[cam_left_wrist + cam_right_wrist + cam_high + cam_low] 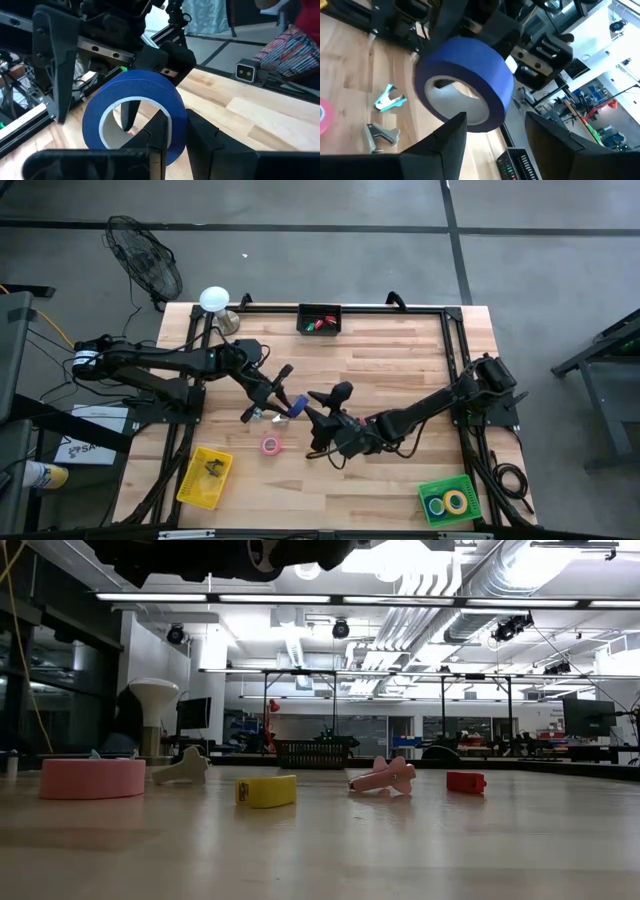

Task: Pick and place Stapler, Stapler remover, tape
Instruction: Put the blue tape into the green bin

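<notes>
The desk (400, 370) is pale wood planks on a grey concrete floor, with a fan (145, 255) standing off its far left corner. A black bin (319, 319) sits at the far edge, a yellow bin (204, 477) near the front left and a green bin (449, 501) with one yellow and one teal tape roll at the front right. A pink tape (270, 445) lies flat near the middle; the low view shows it beside a yellow block (266, 791), a pink piece and a red piece, before a bright workshop with ceiling ducts. Small staple removers (390, 98) lie on the wood under the grippers.

The arms hide much of the desk centre from above, and the black bin's contents are too small to identify.

Both arms reach inward and meet above the middle. The left gripper (175, 135) is clamped on the blue tape (135, 112), its fingers pinching the roll's wall. The right gripper (495, 125) faces it with fingers spread either side of the roll, not closed on it.
</notes>
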Robot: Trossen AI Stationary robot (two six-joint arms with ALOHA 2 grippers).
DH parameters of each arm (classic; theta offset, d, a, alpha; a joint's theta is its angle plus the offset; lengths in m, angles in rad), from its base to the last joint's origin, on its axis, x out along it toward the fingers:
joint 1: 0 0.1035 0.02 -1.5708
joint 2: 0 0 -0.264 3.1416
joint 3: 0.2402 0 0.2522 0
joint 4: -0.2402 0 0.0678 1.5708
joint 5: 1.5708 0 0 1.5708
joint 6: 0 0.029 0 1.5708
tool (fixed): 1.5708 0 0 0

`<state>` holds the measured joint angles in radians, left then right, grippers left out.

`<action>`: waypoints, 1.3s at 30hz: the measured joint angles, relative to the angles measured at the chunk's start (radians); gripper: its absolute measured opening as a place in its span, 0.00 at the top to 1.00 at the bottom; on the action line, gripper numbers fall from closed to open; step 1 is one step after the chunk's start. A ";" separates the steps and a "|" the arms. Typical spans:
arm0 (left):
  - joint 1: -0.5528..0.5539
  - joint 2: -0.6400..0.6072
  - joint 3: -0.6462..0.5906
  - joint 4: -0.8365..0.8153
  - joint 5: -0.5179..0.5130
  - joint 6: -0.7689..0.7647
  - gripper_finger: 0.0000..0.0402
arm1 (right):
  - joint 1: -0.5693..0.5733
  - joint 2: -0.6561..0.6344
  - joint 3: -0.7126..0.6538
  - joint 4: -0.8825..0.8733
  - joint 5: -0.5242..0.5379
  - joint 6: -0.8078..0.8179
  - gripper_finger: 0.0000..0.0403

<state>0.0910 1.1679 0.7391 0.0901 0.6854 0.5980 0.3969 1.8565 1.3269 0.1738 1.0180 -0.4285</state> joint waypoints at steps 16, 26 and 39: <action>0.001 0.000 0.000 0.002 -0.002 0.001 0.89 | -0.011 0.000 0.000 0.056 -0.007 -0.025 0.87; -0.001 0.000 0.000 -0.003 -0.053 -0.026 0.83 | -0.011 0.000 0.000 0.055 -0.015 -0.021 0.93; 0.000 0.001 -0.001 0.036 -0.204 -0.027 0.49 | -0.012 0.000 0.000 0.000 0.023 0.041 0.93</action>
<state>0.0907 1.1687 0.7383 0.1257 0.4814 0.5713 0.3847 1.8568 1.3270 0.1739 1.0408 -0.3873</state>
